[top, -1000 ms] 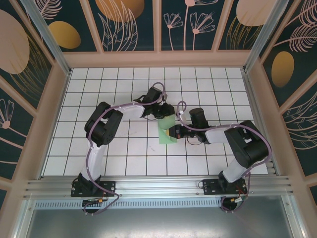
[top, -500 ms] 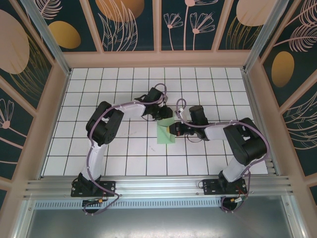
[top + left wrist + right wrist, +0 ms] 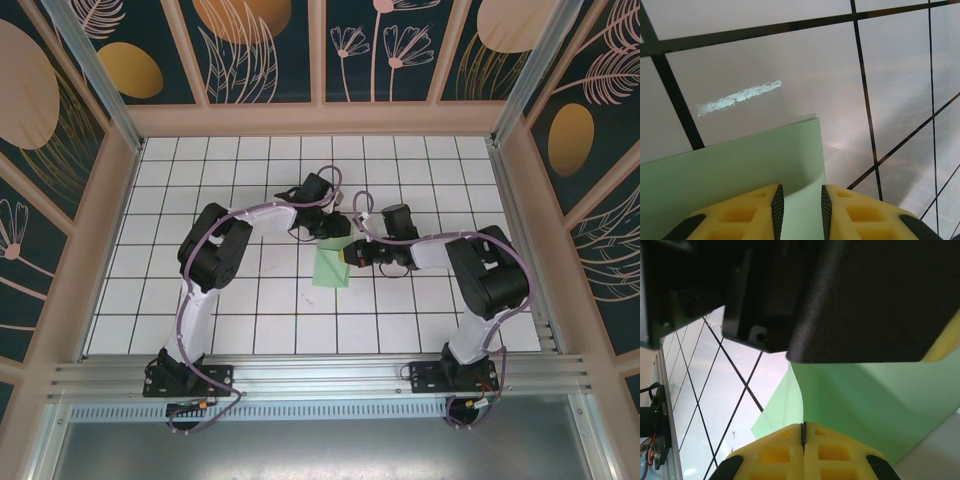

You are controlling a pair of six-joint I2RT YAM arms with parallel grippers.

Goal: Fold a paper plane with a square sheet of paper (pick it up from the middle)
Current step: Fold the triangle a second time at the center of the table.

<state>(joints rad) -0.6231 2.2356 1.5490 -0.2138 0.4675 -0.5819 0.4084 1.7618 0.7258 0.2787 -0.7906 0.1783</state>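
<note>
The square sheet of paper (image 3: 328, 272), pale green, lies mid-table with its right part lifted and curled over. My right gripper (image 3: 349, 256) is at that raised edge. In the right wrist view its yellow fingers (image 3: 803, 426) are shut, and the paper (image 3: 865, 395) curves straight into their seam. My left gripper (image 3: 334, 229) sits at the sheet's far edge. In the left wrist view it (image 3: 800, 192) stands open by a narrow gap just above the paper (image 3: 740, 165), pinching nothing. The left gripper's black body (image 3: 865, 300) hangs close over the right one. The paper plane is out of view.
The white gridded table (image 3: 230, 310) is walled by a tan frame (image 3: 120, 200) on three sides. A metal rail (image 3: 320, 375) with both arm bases runs along the near edge. A pale smear (image 3: 740, 96) marks the tile beyond the sheet.
My right gripper has moved left and a little away from me, carrying the paper's edge; the sheet has shifted slightly left. The left gripper has shifted slightly right.
</note>
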